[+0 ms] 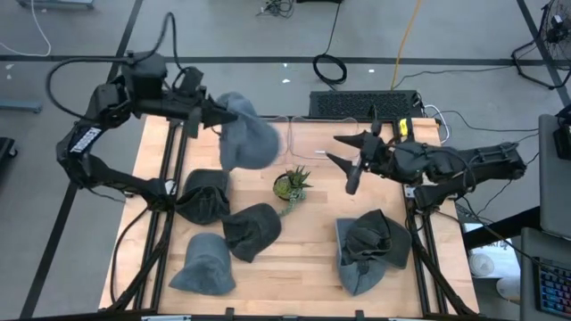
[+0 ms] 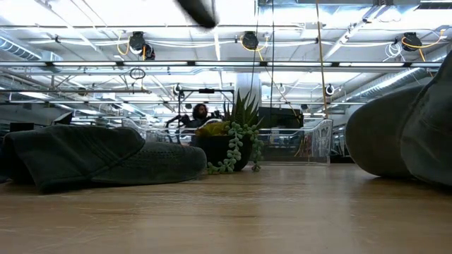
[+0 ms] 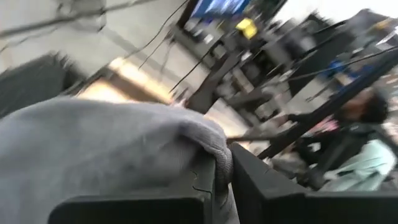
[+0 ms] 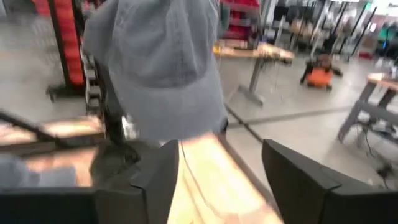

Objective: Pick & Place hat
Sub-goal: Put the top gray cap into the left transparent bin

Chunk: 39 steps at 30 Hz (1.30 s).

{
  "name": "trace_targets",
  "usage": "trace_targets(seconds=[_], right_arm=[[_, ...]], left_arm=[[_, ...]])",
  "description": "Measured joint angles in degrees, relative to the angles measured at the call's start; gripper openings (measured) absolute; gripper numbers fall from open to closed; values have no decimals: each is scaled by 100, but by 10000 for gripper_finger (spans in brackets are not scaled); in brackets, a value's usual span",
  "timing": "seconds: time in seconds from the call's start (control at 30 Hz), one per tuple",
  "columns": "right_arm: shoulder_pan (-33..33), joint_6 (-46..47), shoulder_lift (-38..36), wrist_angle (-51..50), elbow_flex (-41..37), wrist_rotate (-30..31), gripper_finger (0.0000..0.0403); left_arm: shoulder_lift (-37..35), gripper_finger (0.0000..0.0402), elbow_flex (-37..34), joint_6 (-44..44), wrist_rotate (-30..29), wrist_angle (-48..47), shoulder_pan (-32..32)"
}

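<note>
A light grey hat (image 1: 248, 135) hangs in the air over the table's far left part, with my left gripper (image 1: 217, 114) shut on it. In the right wrist view the same hat (image 4: 158, 59) dangles ahead of my right gripper (image 4: 221, 180). My right gripper (image 1: 335, 149) is open, with nothing between its fingers. It hovers over the table's far right part and points toward the hat. Several darker hats lie flat on the table: two at the left (image 1: 203, 194) (image 1: 203, 266), one in the middle (image 1: 252, 230) and two stacked at the near right (image 1: 373, 250). My left gripper pinches a bunched edge of the hat's cloth (image 3: 214, 149) between its two fingers (image 3: 186, 199). The fingers come nearly level from the table's left side. The hat hangs slack beyond and below them, clear of the table.
A small potted succulent (image 1: 292, 185) stands at the table's middle, between the hats. A keyboard (image 1: 364, 104) lies beyond the far edge. In the low view a dark hat (image 2: 99, 155) lies at the left, the plant (image 2: 229, 144) behind it, two more hats at the right.
</note>
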Motion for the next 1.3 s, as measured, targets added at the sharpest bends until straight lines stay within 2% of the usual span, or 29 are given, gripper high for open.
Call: trace_targets(seconds=[0.27, 0.5, 0.7, 0.97, 1.13, 1.3], right_arm=[[0, 803, -325, -1256, 0, -80, 285], [0, 1344, -885, -1945, -248, -190, 298], [0, 1399, -1461, -1869, -775, -205, 288], [0, 1296, -1687, -1555, -1293, -341, 288], [0, 1190, -1688, -1185, -1596, -342, 284], [0, 1195, -1692, -1018, -1762, -341, 282]], left_arm=[[204, 25, 6, 405, -498, -1434, 0], [469, 25, -10, 1174, -889, -1841, 0], [753, 25, -23, 2025, -1221, -1942, 325], [1092, 25, -29, 2909, -1506, -2466, 1207], [1313, 25, -111, 3301, -1292, -2428, 1778], [1422, 25, -610, 3316, -971, -2330, 2164]])
